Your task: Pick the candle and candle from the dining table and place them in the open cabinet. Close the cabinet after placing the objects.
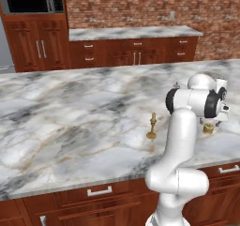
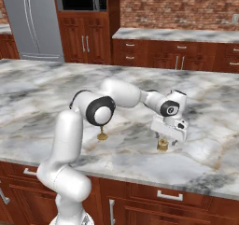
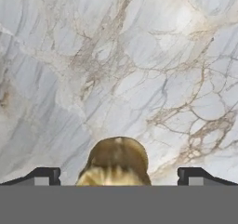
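Sitting nearest the hand camera, between two dark fingertips (image 3: 44, 175) spread wide apart: short tan roundish candle (image 3: 118, 161), resting on white-and-grey veined marble dining table top (image 3: 139, 69). Hovering just above that candle in right base view, two-finger gripper (image 2: 167, 140) pointing down with jaws fully open, gripping nothing. Standing upright further left on the marble, well apart from the tan one, slim brass-gold candlestick-shaped candle (image 1: 152, 126), partly hiding behind the white arm's elbow in right base view. Showing against the far wall, tall reddish-brown wooden cabinet (image 1: 35, 42) with long silver bar handles, doors looking shut.
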Tool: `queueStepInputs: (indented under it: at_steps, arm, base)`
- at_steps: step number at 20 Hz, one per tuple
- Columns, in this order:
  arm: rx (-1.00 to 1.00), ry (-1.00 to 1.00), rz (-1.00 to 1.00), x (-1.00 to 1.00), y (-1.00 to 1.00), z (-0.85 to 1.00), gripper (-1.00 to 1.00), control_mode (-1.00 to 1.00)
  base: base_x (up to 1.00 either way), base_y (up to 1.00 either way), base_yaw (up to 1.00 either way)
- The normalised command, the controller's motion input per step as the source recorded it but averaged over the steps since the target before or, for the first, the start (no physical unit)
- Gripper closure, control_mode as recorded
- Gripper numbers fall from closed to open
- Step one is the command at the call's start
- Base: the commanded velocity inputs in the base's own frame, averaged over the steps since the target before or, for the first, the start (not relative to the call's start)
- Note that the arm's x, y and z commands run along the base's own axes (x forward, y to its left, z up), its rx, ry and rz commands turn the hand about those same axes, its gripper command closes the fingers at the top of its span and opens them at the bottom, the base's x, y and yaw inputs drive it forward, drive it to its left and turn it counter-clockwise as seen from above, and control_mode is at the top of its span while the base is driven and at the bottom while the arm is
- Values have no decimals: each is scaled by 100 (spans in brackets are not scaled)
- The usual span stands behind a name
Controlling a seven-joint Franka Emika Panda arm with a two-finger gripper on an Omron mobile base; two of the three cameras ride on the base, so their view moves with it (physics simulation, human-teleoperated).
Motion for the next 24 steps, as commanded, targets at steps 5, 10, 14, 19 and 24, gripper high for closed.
queueStepInputs:
  at_steps: [5,10,14,19,24]
  arm:
    - [0,0,-2,-6,0,-32,-100,-100]
    - [2,0,-2,-4,0,-32,-100,-100]
    - [3,1,-1,-1,5,-29,100,-100]
    - [-1,3,0,1,4,4,100,-100]
    - [-6,-6,0,-41,12,94,100,-100]
  base:
    - [0,0,0]
    - [0,0,0]
    - [0,0,0]
    - [0,0,0]
    - [0,0,0]
